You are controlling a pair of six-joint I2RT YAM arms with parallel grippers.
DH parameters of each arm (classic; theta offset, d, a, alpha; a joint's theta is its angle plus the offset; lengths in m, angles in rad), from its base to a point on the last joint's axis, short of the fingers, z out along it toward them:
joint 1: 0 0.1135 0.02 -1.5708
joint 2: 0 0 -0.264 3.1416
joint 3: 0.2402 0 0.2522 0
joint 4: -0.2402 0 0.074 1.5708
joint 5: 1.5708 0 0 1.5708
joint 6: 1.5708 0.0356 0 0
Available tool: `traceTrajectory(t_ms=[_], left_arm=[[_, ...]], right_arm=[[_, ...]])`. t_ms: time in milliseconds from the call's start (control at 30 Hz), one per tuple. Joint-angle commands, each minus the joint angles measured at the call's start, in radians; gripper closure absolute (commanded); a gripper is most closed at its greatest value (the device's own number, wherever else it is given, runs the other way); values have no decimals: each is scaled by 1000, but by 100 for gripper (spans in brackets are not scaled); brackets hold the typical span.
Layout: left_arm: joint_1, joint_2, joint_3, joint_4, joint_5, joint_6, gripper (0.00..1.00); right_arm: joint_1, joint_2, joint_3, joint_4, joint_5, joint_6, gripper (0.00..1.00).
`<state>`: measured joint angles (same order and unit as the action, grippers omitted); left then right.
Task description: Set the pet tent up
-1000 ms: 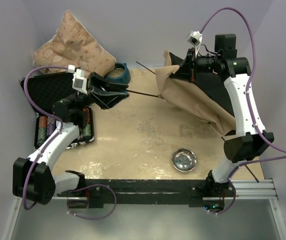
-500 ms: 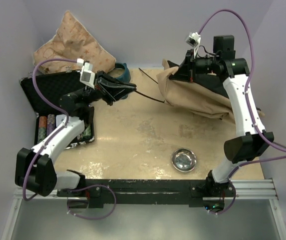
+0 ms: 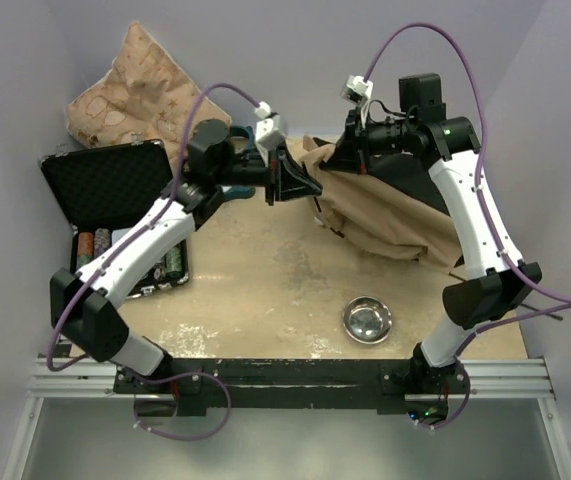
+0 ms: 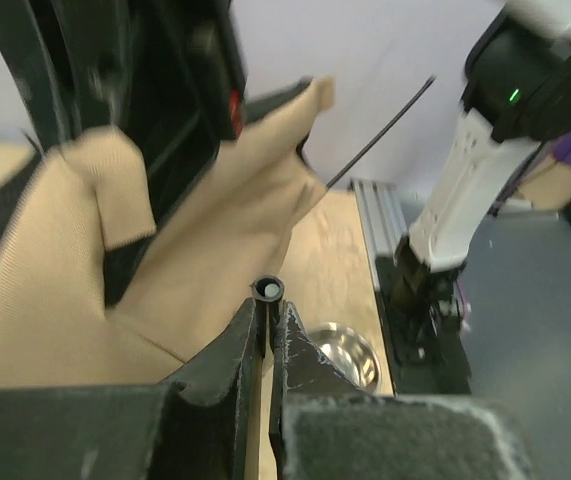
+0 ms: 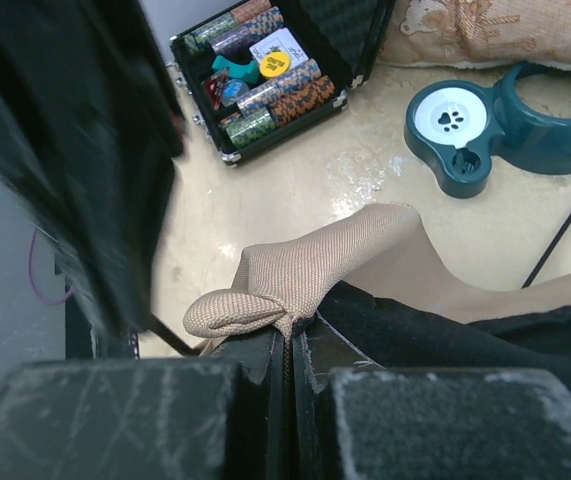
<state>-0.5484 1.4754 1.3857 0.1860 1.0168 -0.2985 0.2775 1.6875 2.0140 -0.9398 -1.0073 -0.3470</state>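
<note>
The pet tent [image 3: 390, 215] lies collapsed as a tan fabric heap with black lining at the right back of the table. My right gripper [image 3: 350, 152] is shut on a fold of its tan fabric [image 5: 300, 275] at the heap's upper left edge, and its jaws [image 5: 292, 340] pinch fabric and black lining together. My left gripper [image 3: 300, 185] is just left of the heap, shut on the end of a thin dark pole [image 4: 267, 290]. The tent fabric [image 4: 215, 250] fills the left part of the left wrist view. The entrance hole and the pom-pom are hidden.
An open black case of poker chips [image 3: 115, 215] lies at the left. A teal pet feeder [image 5: 485, 125] and a star-patterned pillow [image 3: 140, 90] are at the back left. A metal bowl [image 3: 367, 318] sits front centre. A loose pole [image 5: 565, 225] crosses the right wrist view.
My left arm swung right from beside the case up to the tent, carrying the pole end. My right gripper shifted left with the fabric, and the heap now hangs further toward the front.
</note>
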Motion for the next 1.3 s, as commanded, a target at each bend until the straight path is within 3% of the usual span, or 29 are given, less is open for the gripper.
traceTrajectory(t_ms=[0,300,667,1267], left_arm=[[-62,118,93,-466,22,220,100],[-73,243,229,-675,43,274,100],[-70,206,188,-609,74,180,100],[-71,192,225,-643,11,208,100]], right_arm=[[22,-51,12,75,-45,26,100],[45,-81,-18,0,-1,-115,100],[55,-101,-34,-128,55,-300,100],[103,-143,-121,-106,118,-262,100]])
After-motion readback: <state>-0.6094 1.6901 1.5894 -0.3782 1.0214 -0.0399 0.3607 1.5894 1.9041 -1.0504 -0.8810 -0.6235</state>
